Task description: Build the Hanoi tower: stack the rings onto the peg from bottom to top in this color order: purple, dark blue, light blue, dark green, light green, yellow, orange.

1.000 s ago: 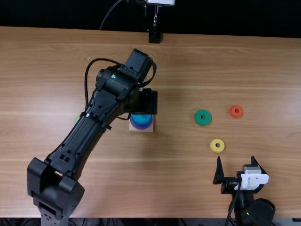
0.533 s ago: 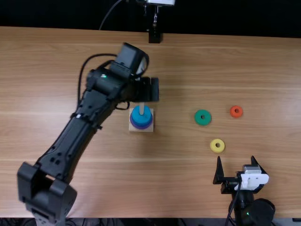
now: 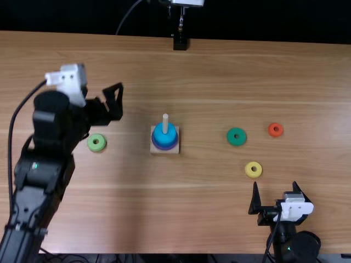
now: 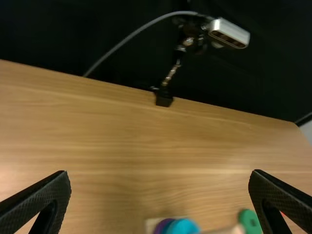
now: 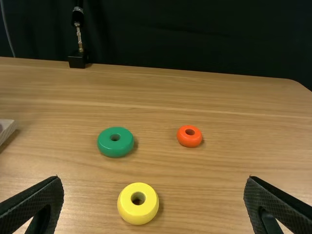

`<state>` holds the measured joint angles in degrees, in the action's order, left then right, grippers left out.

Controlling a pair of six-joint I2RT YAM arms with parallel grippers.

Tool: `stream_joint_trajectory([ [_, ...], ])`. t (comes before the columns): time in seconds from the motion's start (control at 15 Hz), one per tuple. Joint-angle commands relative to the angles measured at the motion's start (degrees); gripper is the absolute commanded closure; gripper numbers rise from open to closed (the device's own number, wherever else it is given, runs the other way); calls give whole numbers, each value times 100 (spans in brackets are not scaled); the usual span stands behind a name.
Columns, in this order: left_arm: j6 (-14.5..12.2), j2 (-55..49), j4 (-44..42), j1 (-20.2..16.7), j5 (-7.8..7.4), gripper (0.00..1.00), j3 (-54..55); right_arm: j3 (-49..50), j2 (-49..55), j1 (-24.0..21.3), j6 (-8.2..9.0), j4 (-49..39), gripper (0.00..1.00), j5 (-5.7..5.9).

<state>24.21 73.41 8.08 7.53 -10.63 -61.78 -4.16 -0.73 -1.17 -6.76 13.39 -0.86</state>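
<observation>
My left gripper (image 3: 114, 98) is open and empty, up and left of the peg; its wrist view shows the gripper (image 4: 161, 195) with fingers wide apart. The peg (image 3: 165, 121) rises from a square wooden base (image 3: 165, 152). Around it, a light blue ring (image 3: 160, 136) tops a purple or dark blue layer (image 3: 165, 147); I cannot tell how many rings lie below. A light green ring (image 3: 96, 143) lies left, near the left arm. Dark green (image 3: 236, 136), orange (image 3: 276, 130) and yellow (image 3: 253, 170) rings lie right. My right gripper (image 3: 274, 190), open and empty, is nearer the front edge; its wrist view shows the gripper (image 5: 153, 200).
A small black stand (image 3: 180, 42) with a camera on it is at the table's far edge. The wooden table (image 3: 219, 76) extends around the rings. The wooden base (image 5: 6, 128) pokes into the right wrist view.
My left gripper has swung left from over the peg, turning so its separated fingers show. The stack and light green ring are now uncovered. The right arm has kept still.
</observation>
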Motion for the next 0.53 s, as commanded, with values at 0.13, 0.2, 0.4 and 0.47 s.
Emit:
stream_joint_trajectory([
  [0.13,-90,-2243,-892,-481,262,0,2346,320,73,-32,-9,387,0,-30],
  [0.2,-90,-2849,-871,-524,409,0,2856,320,73,-32,-9,387,0,-30],
  [0.4,-849,-4273,-554,-524,1053,0,4077,320,73,-32,-9,387,0,-30],
  [0.47,-1355,-4739,-460,-524,1053,0,4394,320,73,-32,-9,397,0,-30],
])
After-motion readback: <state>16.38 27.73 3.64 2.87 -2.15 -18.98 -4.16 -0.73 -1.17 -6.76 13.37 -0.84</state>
